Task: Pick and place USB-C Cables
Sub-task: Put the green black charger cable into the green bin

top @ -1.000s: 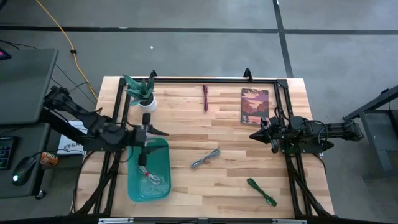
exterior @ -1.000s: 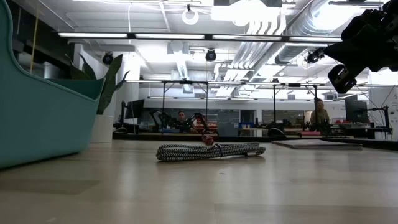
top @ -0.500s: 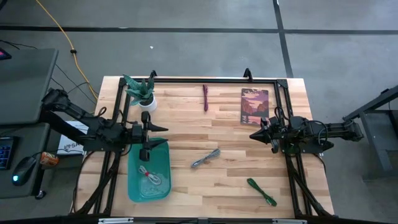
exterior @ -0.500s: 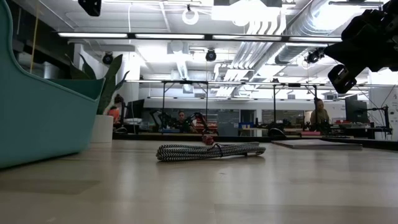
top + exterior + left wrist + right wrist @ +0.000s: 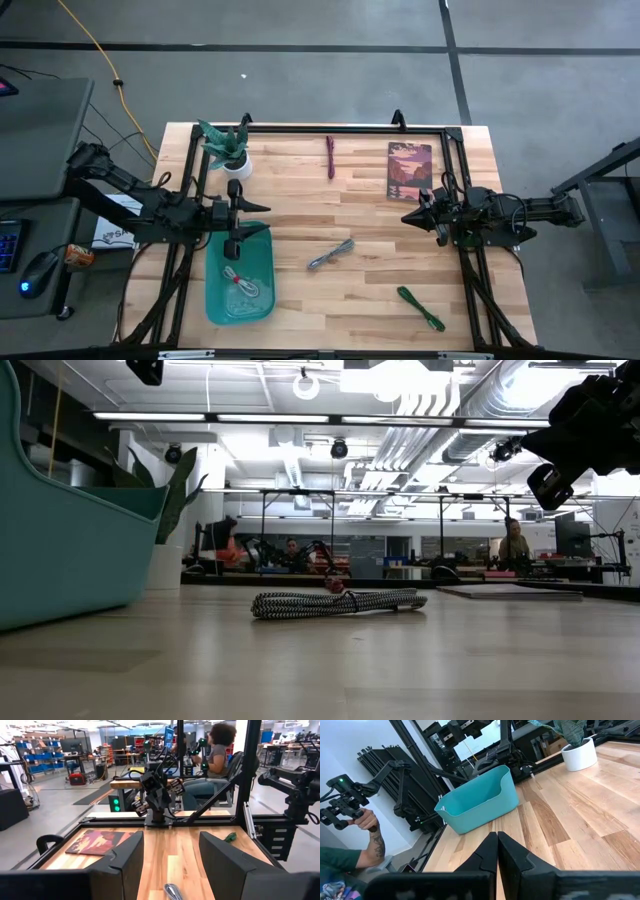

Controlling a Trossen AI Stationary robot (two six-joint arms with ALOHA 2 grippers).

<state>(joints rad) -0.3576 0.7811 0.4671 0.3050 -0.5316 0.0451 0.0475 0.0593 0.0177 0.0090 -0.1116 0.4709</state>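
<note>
USB-C cables: one in bin, three outside

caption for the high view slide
Left hand open above teal bin holding the white cable; three cables remain on table.

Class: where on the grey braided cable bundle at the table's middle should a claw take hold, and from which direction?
Grip the grey braided cable bundle at its middle, coming straight down, fingers across its diagonal length. It lies flat and narrow on the wooden table, so only its sides likely offer purchase.
</note>
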